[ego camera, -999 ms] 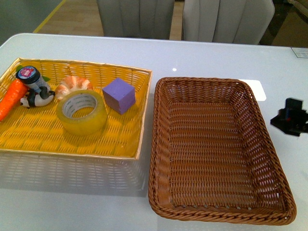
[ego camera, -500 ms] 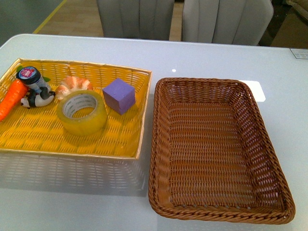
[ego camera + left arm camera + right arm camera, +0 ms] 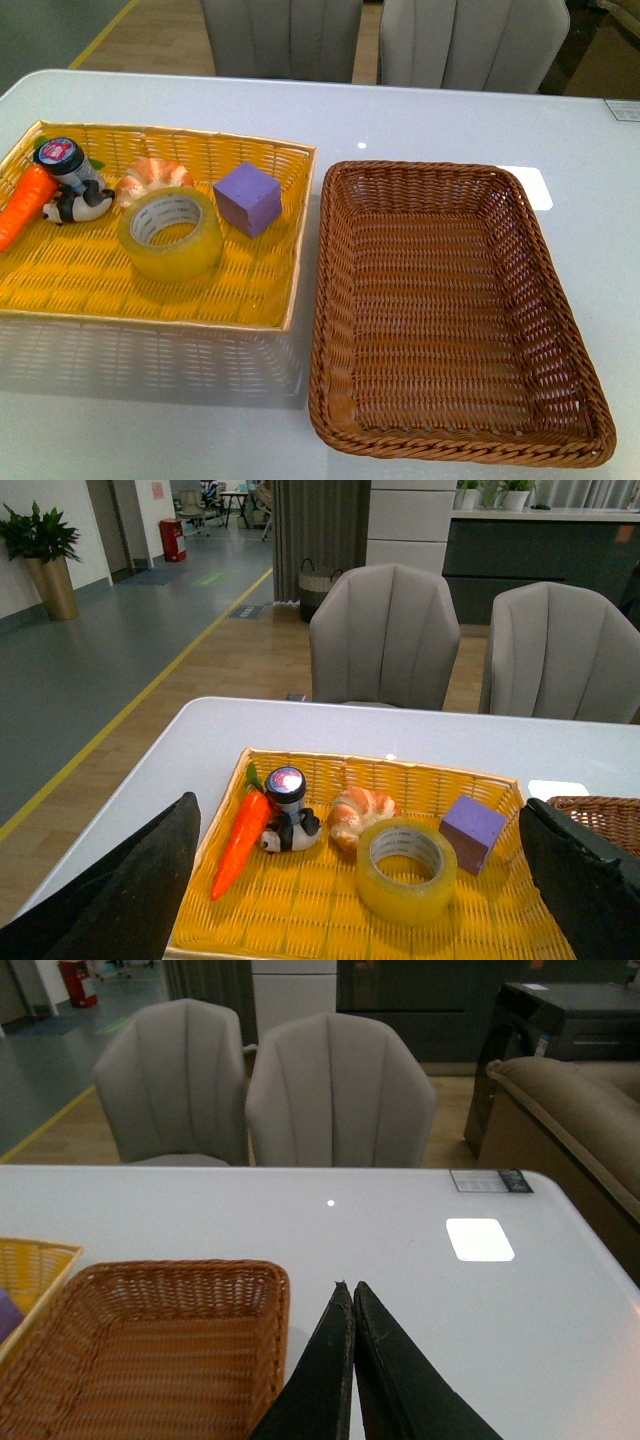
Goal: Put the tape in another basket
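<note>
Left fingers (image 3: 130,880) are spread wide, well back from the yellow tray (image 3: 300,920); right fingers (image 3: 335,1360) are pressed together over bare tabletop (image 3: 450,1340), beside the brown basket (image 3: 150,1360). Tape (image 3: 170,233) lies flat, core up, in the yellow tray, just beside the croissant toy (image 3: 152,175) and near the purple cube (image 3: 247,198). Tray and basket sit side by side, rims nearly touching.

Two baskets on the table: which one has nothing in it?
The brown wicker basket on the right; the yellow basket holds the tape, a purple cube and a toy carrot.
</note>
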